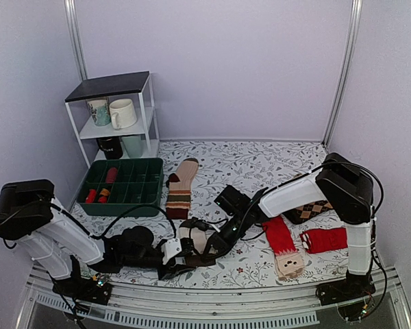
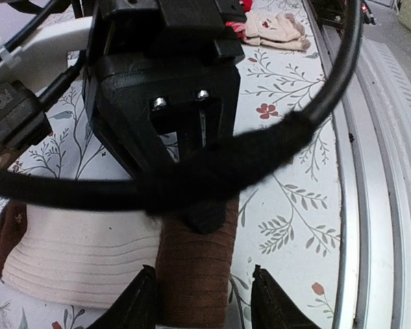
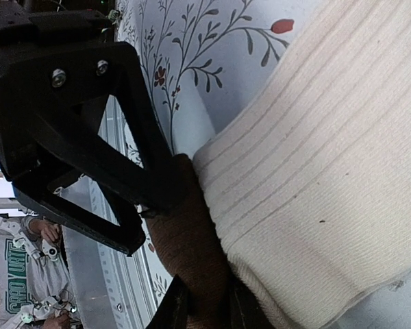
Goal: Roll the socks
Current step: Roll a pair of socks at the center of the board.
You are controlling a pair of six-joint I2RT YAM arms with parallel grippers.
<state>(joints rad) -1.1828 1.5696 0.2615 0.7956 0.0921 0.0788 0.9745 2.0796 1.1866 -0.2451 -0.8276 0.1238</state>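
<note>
From the overhead view I have both arms meeting low over the cream sock [image 1: 194, 238]. It lies flat on the counter [image 1: 260, 161], close to the near edge and roughly midway between the left and right edges. The left arm [image 1: 75, 240] reaches in from the near left corner and the right arm [image 1: 291, 193] from the near right corner. Their wrists are almost touching above the sock.

On my left wrist camera the left jaws stand partly open, straddling the sock's dark brown cuff [image 2: 195, 274]. One finger [image 2: 142, 301] lies against the cuff. The other has a sliver of counter showing between it and the fabric, so I read no firm hold there. The cream ribbed part spreads out beside the cuff. A black cable [image 2: 260, 154] crosses that view in front of the right arm's wrist.

On my right wrist camera the right jaws are nearly closed, pinching the same brown cuff between their fingertips [image 3: 175, 308]. The cream ribbing fills the view to one side.

A tan striped sock [image 1: 180, 188] lies further back, just beside a green tray [image 1: 116, 208] toward the left edge. A small shelf [image 1: 109, 86] with mugs stands in the far left corner. A red sock [image 1: 279, 233] and another [image 1: 325, 240] lie toward the near right corner, well apart from the cream one.
</note>
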